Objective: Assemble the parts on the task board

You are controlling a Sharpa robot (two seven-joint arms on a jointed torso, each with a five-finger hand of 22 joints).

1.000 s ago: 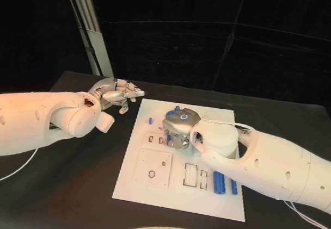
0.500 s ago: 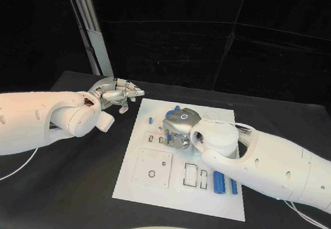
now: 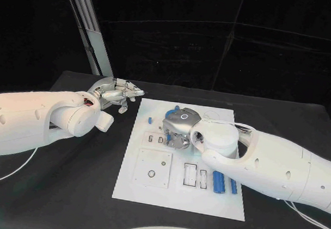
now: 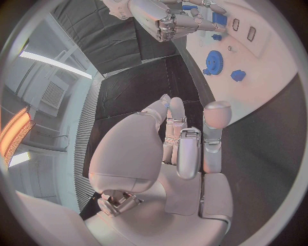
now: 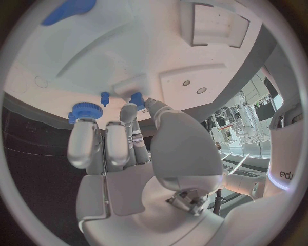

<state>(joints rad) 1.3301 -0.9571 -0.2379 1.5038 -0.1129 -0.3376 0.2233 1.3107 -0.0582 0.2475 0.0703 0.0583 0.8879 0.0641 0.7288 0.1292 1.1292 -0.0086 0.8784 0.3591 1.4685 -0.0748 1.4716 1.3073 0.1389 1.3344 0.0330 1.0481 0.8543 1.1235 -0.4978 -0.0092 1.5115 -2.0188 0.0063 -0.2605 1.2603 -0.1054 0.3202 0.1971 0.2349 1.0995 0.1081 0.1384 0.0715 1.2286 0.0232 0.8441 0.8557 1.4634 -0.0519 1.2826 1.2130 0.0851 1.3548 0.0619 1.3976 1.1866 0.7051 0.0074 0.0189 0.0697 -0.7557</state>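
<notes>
A small blue part (image 5: 136,98) is standing on the task board (image 3: 205,197) at the right hand's (image 3: 181,128) fingertips, which seem to be pinching it. The left hand (image 3: 114,94) is hovering beside the board, fingers loosely spread, holding nothing.

The white left arm enters from the left, its silver left hand (image 3: 115,95) raised, fingers loosely spread and holding nothing. The white right arm reaches in from the right, its silver right hand (image 3: 178,128) lowered, fingers curled in a pinch, fingertips (image 5: 128,110) pointing down.
</notes>
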